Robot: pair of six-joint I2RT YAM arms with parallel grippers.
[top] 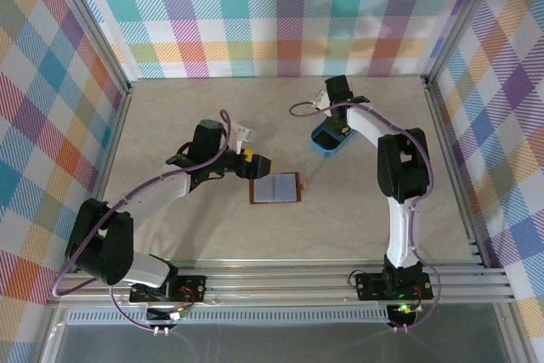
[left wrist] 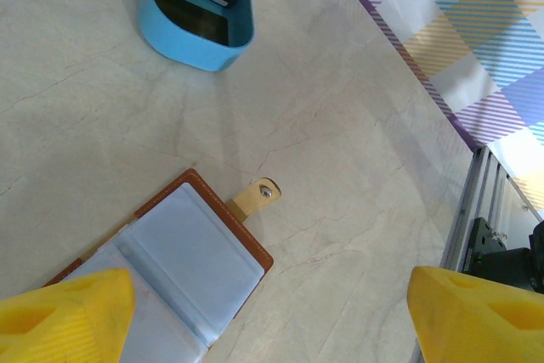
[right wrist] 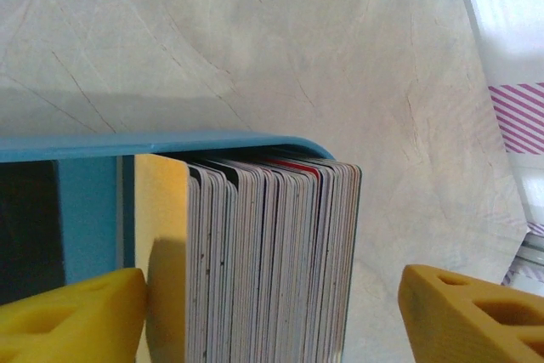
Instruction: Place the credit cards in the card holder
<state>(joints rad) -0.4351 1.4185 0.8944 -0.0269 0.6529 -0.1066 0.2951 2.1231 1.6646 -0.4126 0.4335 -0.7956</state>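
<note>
1. Card holder (left wrist: 178, 265): lies opened flat on the table (left wrist: 357, 125), pale lining up, snap tab (left wrist: 255, 199) sticking out from its edge. Laid open like this, its pockets face upward and are ready to receive cards. No card is visible in it.

2. Left gripper (top: 259, 163): poised high and tilted by the far left edge of the card holder, fingers wide apart with nothing between them. In my judgement it waits there to steady the holder or press it flat when a card arrives.

3. Credit cards (right wrist: 272, 261): a tight stack standing on edge in the corner of a blue tray (right wrist: 170, 144), well apart from the holder. Mostly whitish edges, with one red edge near the far side. Standing them upright leaves their top edges free for a pinch from above.

4. Right gripper (right wrist: 268, 316): lowered into the tray, straddling the whole stack.
   - One finger (right wrist: 72, 316) sits against the outermost card.
   - The other finger (right wrist: 472, 312) stands clear of the stack, with a gap.
   - Jaws are apart and not clamped on anything.

5. Assessment: the task is at the pick-up step and no card has been transferred. The straddle takes in the full stack, so there is a risk of lifting several cards at once.
</note>
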